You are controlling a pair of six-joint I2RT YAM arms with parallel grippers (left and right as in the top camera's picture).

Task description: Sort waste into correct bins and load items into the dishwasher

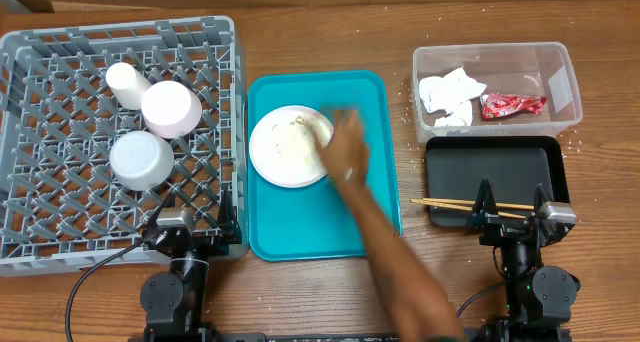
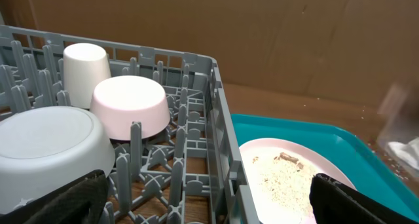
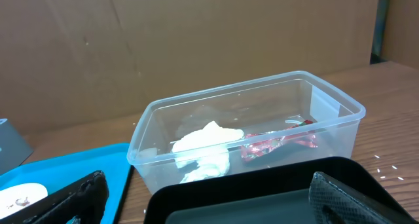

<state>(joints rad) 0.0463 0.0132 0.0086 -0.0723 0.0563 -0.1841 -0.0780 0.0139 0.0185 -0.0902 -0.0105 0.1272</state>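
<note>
A white plate [image 1: 285, 147] strewn with pale food grains [image 2: 281, 181] lies on the teal tray [image 1: 370, 92]; a person's hand [image 1: 347, 152] moves above its right edge. The grey dishwasher rack [image 1: 30, 42] holds a white cup [image 1: 128, 84], a pale pink bowl [image 1: 172, 109] and a white bowl [image 1: 143, 160], all upside down. The clear tub [image 1: 560, 57] contains the crumpled napkin [image 1: 450, 94] and red wrapper [image 1: 513, 105]. My left gripper [image 1: 192, 219] is open at the rack's near right corner. My right gripper [image 1: 512, 204] is open over the black tray [image 1: 495, 167].
Two wooden chopsticks [image 1: 455, 203] lie across the black tray's near part, under my right gripper. The person's forearm [image 1: 400, 272] crosses the teal tray's near right corner and the table between my arms. A few grains dot the wood around the tub.
</note>
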